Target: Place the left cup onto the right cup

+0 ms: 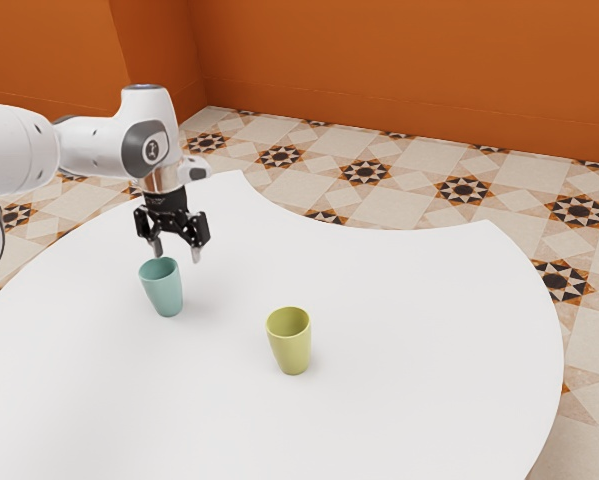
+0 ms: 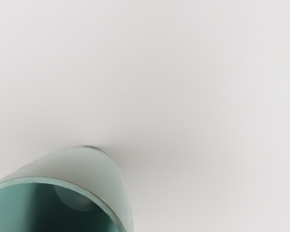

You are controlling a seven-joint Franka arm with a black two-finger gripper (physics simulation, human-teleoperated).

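Black gripper (image 1: 175, 252), fingers spread wide and holding nothing, hovers just above the rim of the upright teal cup (image 1: 162, 286) on the white table (image 1: 409, 330), yellow-green cup (image 1: 289, 340) upright, well apart toward the exterior view's right.

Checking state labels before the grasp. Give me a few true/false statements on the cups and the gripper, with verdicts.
1. The teal cup stands upright on the white table. True.
2. The gripper is shut on the teal cup. False: it is open and hangs just above the cup's rim.
3. The yellow-green cup is stacked on the teal cup. False: the two stand apart, each on the table.
4. The yellow-green cup stands toward the exterior view's right of the teal cup. True.
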